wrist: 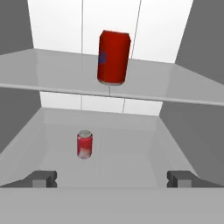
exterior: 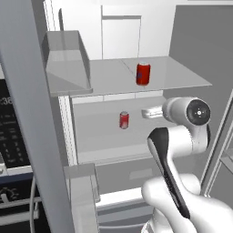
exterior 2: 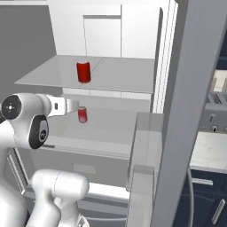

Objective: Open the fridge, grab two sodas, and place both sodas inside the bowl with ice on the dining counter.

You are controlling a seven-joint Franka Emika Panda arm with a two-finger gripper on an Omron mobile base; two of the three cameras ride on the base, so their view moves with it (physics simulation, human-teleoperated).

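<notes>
left base view: the fridge stands open, one soda upright on the upper shelf, a second soda upright on the lower shelf. the arm's hand reaches in at lower-shelf height.

right base view: the gripper sits just beside the lower soda, apart from it.

hand view: fingertips spread wide, holding nothing; lower soda ahead, between them, left of centre; upper soda above.

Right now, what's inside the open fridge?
Inside the fridge stand two soda cans, one on the upper shelf and one on the lower shelf. The arm covers the lower shelf's right part.
</notes>
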